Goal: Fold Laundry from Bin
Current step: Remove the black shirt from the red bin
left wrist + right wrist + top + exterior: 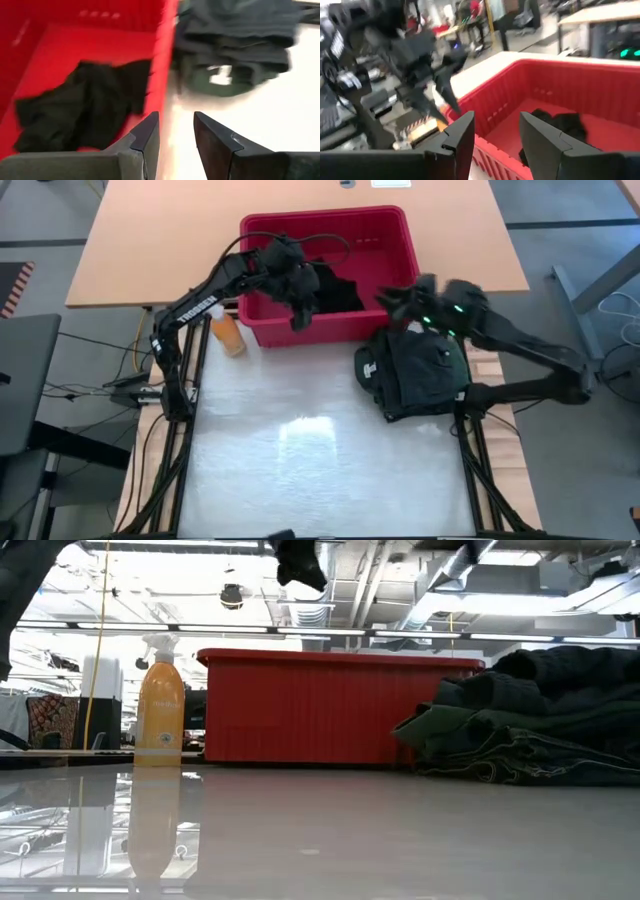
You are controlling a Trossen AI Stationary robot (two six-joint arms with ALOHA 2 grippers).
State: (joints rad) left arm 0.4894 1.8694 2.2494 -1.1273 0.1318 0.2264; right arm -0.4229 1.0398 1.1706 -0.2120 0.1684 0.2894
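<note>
The red bin (320, 220) stands at the table's far middle. A crumpled black garment (335, 288) lies on its floor (80, 105). To the bin's near right, a pile of folded dark laundry (420, 370) rests on the table, with a green piece showing a pale label (220, 74). My left gripper (175, 120) hangs open above the bin's near wall (300, 315), with nothing between its fingers. My right gripper (497, 120) is open and empty, raised above the pile's far edge (392, 298). It points level over the bin.
An orange spray bottle (228, 332) stands upright just left of the bin's near corner, under my left arm. The white table top (320, 450) stretches toward the near edge. The wooden table (150, 250) lies behind the bin.
</note>
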